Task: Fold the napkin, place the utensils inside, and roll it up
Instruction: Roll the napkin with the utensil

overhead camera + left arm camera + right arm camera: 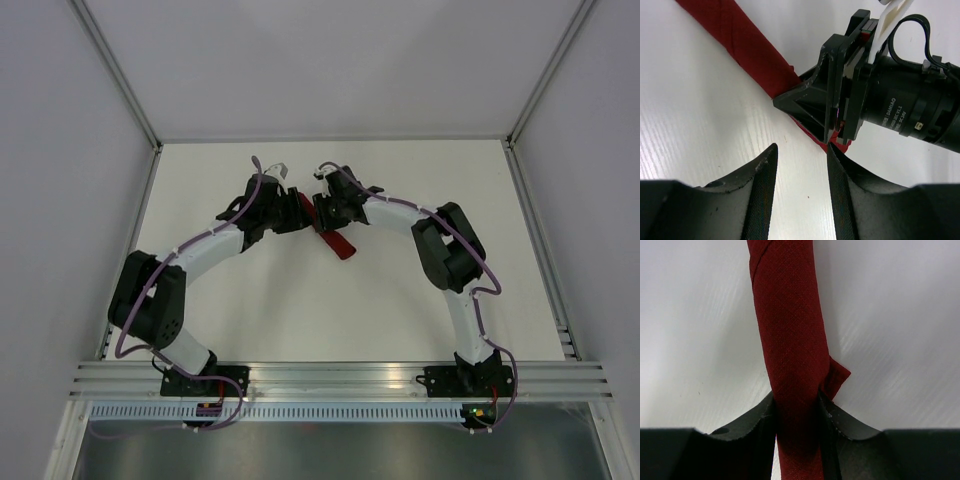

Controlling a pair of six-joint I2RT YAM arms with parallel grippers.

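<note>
White wood-grain surface (300, 320) enclosed by pale grey walls (60, 200), seen from above with both arm bases at the lower edge. The left arm (205, 243) and right arm (400, 212) converge at upper centre of the overhead view. There the napkin (340, 247) lies as a tight maroon roll, slanting down and to the right from beneath the two wrists.

Right wrist view: the napkin (790, 330) runs from the top edge straight down into the right jaws, which are clamped on it, one pad touching each side. A small loose corner (838, 375) of cloth sticks out at the right, just above the jaws.

Left wrist view: the left jaws stand apart with only bare surface between them, near the gripped end of the napkin (750, 50) but not touching it. The right arm's black wrist fills centre and right of frame.

No knife shows in any view; it is presumably wrapped inside.

Handling: the cloth looks thin, soft and light, and such a roll is likely to spring open if let go carelessly. Its only stiffness would come from the utensil within. Hold is best taken across the roll's width, over the loose corner, so that the outer flap is pinned.
</note>
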